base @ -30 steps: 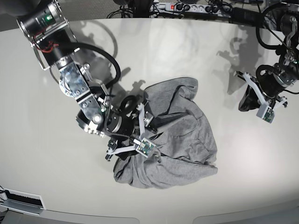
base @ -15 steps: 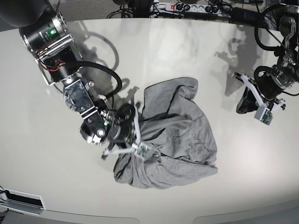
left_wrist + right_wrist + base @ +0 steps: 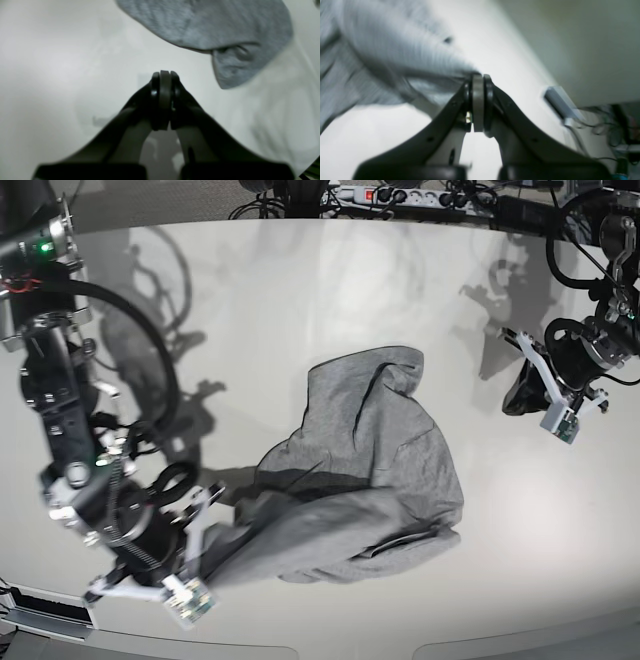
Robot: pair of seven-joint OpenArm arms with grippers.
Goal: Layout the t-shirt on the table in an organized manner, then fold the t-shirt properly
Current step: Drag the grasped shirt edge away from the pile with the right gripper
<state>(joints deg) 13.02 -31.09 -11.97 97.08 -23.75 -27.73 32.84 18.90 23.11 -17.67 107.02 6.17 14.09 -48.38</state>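
The heather-grey t-shirt (image 3: 370, 470) lies crumpled mid-table (image 3: 300, 300), plain side showing, with one edge drawn out toward the front left. My right gripper (image 3: 218, 530) is at that stretched edge, high over the table. In the right wrist view the right gripper (image 3: 478, 77) is shut, with a fold of the t-shirt (image 3: 382, 50) pinched at its tips. My left gripper (image 3: 520, 395) hovers off to the shirt's right, apart from it. It is shut on nothing in the left wrist view (image 3: 162, 75), where the t-shirt (image 3: 212, 30) lies ahead of it.
A power strip (image 3: 400, 197) and cables run along the table's far edge. A white box (image 3: 45, 610) sits at the front left corner, also seen as a pale box (image 3: 560, 102) past the right gripper. The table's front edge curves close below the shirt.
The right gripper has shut on the shirt's left edge and pulled it toward the front left, stretching the cloth out. The right arm has swung left. The left arm has barely moved.
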